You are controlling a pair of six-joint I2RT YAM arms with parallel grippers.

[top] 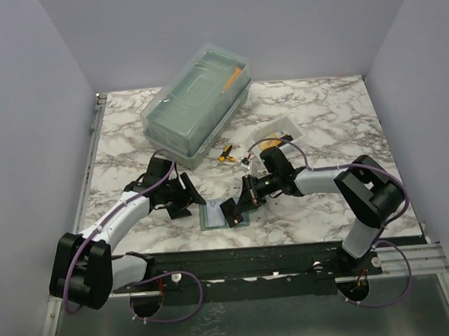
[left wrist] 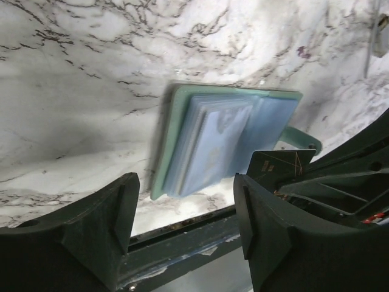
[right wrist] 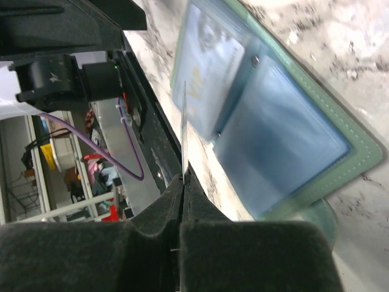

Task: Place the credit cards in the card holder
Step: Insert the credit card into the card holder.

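One thin card (right wrist: 183,131) is clenched edge-on in the right jaws, just above the open card holder (right wrist: 285,140) lying on the counter (top: 320,116), while the left jaws stand released beside it; the step in hand seems to be the inserting, and next its edge must find a pocket mouth.

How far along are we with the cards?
Done: card holder lies open; one pocket seems to hold a pale card. In hand: right gripper pinches a thin card edge-on by it; left gripper open. Left: slot it, then what looks like a gold card in the white tray.
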